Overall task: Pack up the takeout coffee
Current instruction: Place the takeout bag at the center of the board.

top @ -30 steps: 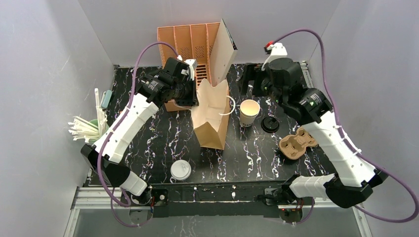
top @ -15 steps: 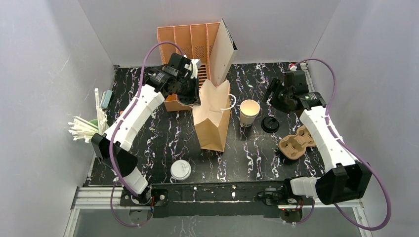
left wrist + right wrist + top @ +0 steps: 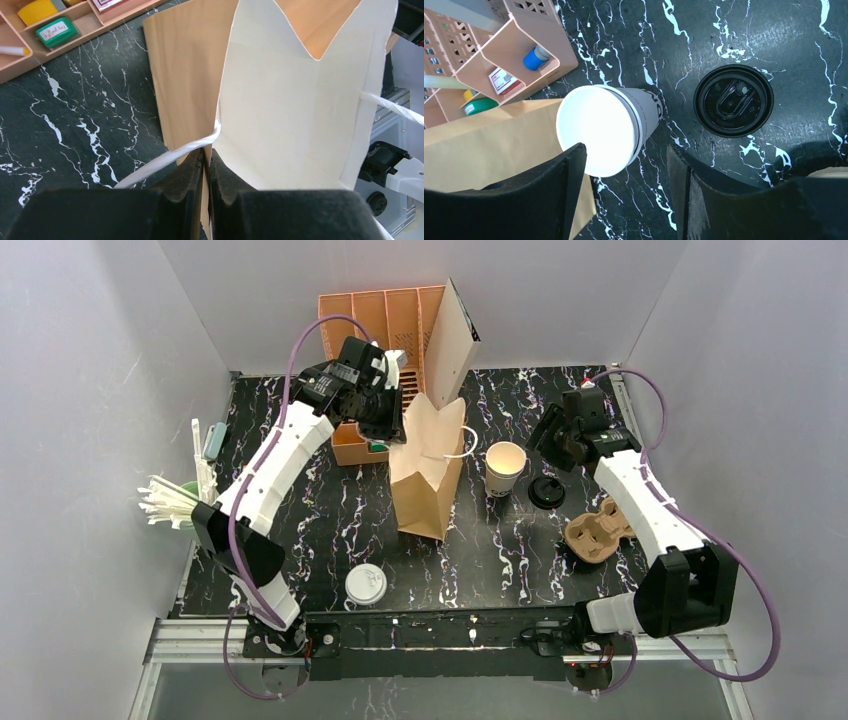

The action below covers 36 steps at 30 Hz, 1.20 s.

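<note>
Cup count here is two, small white paper ones, one inside the other, and they're standing upright and uncovered on the black marble table, just right of the single brown paper bag. Their one black lid is lying flat on the table just right of the cups, not touching them. The left gripper is pinching the bag's rim right by one of its two white twisted handles, jaws closed on the paper, and the bag is standing open. The right gripper is hanging above the cups with both fingers spread wide, gripping nothing. Also sitting around: one flat white lid near the front edge, one cardboard cup carrier on the right, one green cup of white straws at the far left, and one orange organizer at the back.
</note>
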Tool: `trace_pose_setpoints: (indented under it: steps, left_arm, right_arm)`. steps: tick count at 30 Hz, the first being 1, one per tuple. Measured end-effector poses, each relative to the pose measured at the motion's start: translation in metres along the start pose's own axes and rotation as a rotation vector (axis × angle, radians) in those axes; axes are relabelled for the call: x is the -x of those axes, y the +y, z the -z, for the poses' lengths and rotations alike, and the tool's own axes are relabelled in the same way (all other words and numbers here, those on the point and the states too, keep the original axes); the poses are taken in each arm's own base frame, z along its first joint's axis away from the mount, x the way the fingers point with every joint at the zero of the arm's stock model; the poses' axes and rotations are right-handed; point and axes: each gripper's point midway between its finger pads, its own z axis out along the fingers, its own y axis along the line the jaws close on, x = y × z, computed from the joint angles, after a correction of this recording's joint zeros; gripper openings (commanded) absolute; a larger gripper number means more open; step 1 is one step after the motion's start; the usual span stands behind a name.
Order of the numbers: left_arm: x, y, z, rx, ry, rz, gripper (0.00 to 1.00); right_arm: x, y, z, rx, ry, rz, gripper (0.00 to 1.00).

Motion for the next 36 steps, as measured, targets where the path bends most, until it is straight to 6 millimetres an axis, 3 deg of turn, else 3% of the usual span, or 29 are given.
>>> trace_pose_setpoints:
  steps: [8,16,21,24,29,33,36]
  left_arm:
    - [0.01,0.01,-0.011,0.046,0.008,-0.023,0.25]
    - [0.027,0.011,0.004,0.08,-0.052,-0.05,0.47]
    - [0.043,0.004,0.023,0.073,-0.119,-0.062,0.49]
    - [0.044,0.0,0.034,0.063,-0.146,-0.066,0.51]
    - [0.048,-0.013,0.072,0.022,-0.234,-0.074,0.54]
    - [0.041,-0.019,0.111,0.0,-0.33,-0.083,0.58]
    - [0.032,-0.018,0.128,0.001,-0.382,-0.078,0.6]
  right_arm:
    - [-0.007,-0.001,-0.023,-0.025,0.026,0.005,0.63]
    - [-0.022,-0.002,-0.042,-0.065,0.06,0.046,0.57]
    - [-0.022,-0.005,-0.045,-0.088,0.052,0.069,0.58]
    - [-0.02,-0.008,-0.046,-0.106,0.04,0.075,0.65]
    - [-0.008,-0.019,-0.043,-0.18,-0.014,0.085,0.68]
    - [0.005,-0.032,-0.029,-0.245,-0.076,0.064,0.7]
    - [0.018,-0.048,-0.011,-0.295,-0.134,-0.003,0.81]
